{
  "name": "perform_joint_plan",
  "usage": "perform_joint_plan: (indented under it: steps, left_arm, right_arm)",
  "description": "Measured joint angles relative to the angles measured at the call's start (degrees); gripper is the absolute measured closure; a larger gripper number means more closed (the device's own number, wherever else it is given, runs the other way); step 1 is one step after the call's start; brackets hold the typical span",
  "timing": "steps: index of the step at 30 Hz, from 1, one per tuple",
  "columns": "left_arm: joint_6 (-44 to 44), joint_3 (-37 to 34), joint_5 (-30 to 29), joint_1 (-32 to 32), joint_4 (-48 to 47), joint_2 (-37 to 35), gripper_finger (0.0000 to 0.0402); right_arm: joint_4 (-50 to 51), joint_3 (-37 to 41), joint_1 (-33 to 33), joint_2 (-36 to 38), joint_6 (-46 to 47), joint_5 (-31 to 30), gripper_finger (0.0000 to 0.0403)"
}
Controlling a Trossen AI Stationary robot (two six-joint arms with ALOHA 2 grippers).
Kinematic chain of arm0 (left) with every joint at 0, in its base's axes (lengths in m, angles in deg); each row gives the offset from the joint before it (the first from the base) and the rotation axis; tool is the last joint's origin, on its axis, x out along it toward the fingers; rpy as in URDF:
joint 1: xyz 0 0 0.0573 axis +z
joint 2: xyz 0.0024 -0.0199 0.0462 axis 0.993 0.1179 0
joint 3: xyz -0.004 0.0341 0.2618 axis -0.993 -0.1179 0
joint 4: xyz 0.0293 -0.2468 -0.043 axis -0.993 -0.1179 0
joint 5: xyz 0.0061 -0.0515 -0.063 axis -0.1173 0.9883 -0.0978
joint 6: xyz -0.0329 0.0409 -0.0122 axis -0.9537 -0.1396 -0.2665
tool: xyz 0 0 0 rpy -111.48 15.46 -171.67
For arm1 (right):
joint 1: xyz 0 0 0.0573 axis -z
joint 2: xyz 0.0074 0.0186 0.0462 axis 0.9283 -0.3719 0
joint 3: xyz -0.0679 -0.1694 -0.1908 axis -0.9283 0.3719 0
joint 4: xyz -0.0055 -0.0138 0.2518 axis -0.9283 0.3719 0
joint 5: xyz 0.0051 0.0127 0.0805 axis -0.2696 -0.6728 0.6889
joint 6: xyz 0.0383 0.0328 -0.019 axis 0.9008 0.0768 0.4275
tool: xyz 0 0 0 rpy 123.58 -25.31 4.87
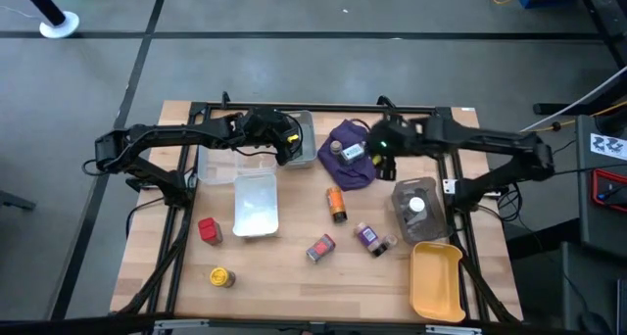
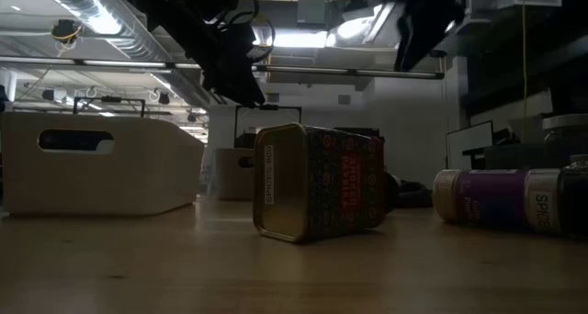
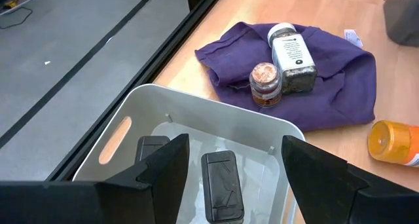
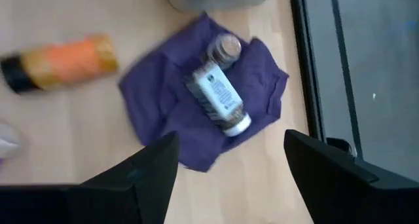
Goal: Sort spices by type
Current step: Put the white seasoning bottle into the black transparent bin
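Two dark tins lie side by side in the grey tray at the bench's far edge, and one white-capped jar sits in the clear tub on the right, so sorting has begun, though most spices are still loose. On the purple cloth a white-labelled jar lies on its side touching a small upright jar. An orange bottle lies on the bench just beside the cloth. Nearer the front are a red tin, a yellow jar, a patterned tin on its side and a purple-labelled jar, all apart from one another. The white tray looks empty, and so does the yellow tray. The left gripper hangs over the grey tray with its fingers parted and nothing between them; the tins below lie clear of it. The right gripper hovers above the cloth, spread wide and empty, with the two jars ahead of its fingers. By my count about three items are placed and some seven remain, and the pair on the cloth seems the likely next pick.
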Motion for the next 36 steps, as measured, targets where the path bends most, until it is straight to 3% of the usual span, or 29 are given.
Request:
perform_joint_plan:
  steps: [8, 17, 30, 36]
  left_arm:
    - [0.0, 0.0, 0.0, 0.0, -0.1, 0.0, 0.0174]
    - [0.0, 0.0, 0.0, 0.0, -0.1, 0.0, 0.0174]
    - [0.0, 0.0, 0.0, 0.0, -0.2, 0.0, 0.0174]
    - [0.0, 0.0, 0.0, 0.0, -0.2, 0.0, 0.0174]
  right_arm:
    - [-2.0, 0.0, 11.7, -10.0, -14.3, 7.2, 0.0130]
    - [-6.5, 0.0, 19.6, -20.1, -24.9, 10.6, 0.0130]
    - [-7.7, 0.0, 21.3, -27.3, -31.1, 15.1, 0.0130]
    - [-7.7, 0.0, 21.3, -30.7, -32.4, 13.5, 0.0130]
